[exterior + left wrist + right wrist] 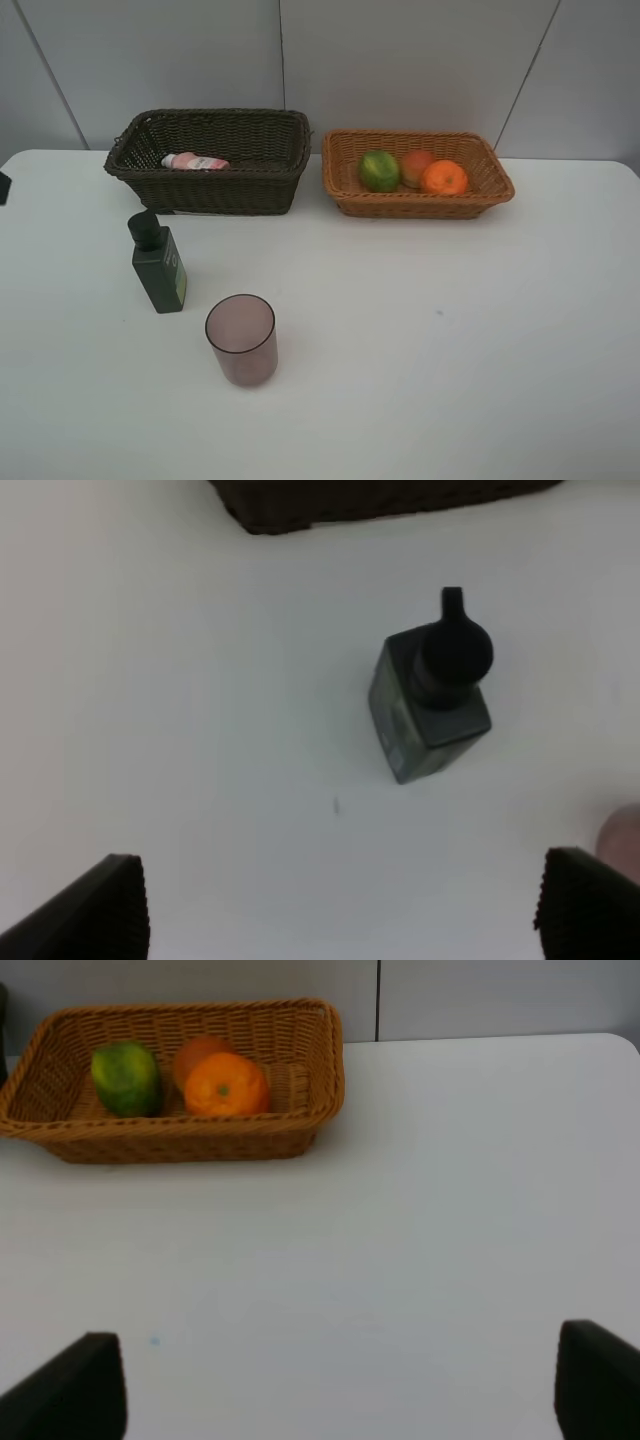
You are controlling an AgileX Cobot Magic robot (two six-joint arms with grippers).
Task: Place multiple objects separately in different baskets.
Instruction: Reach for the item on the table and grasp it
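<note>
White tabletop (450, 350), matte, backed by pale grey wall panels (400, 60) with thin seams.

From high up, left to right: dark brown basket (210, 190) near the wall, with one pink white-capped bottle (195, 161) lying on its side inside. In front of it, upright on the table, one dark green black-capped bottle (160, 265). Right of that and nearer the front, apart from it, one translucent purplish cup (241, 338), mouth up. Further right, beside the dark basket without touching, light orange-tan basket (420, 207) holding three fruits close together: green lime-like fruit (379, 171), red-yellow round fruit (414, 166), orange (443, 178).

Grippers shown only by the wrist cameras. Left wrist: left gripper (340, 915) spread wide, grasping nothing, above the tabletop, with the green bottle seen from above ahead of it and an edge of the dark basket beyond. Right wrist: right gripper (335, 1385) likewise spread wide and empty-handed, over the table well short of the tan basket. Red-yellow fruit mostly hidden behind the orange from there, plain from high up.

Counted: two baskets, two bottles, one cup, three fruits. Four items in baskets, two standing on the table.
</note>
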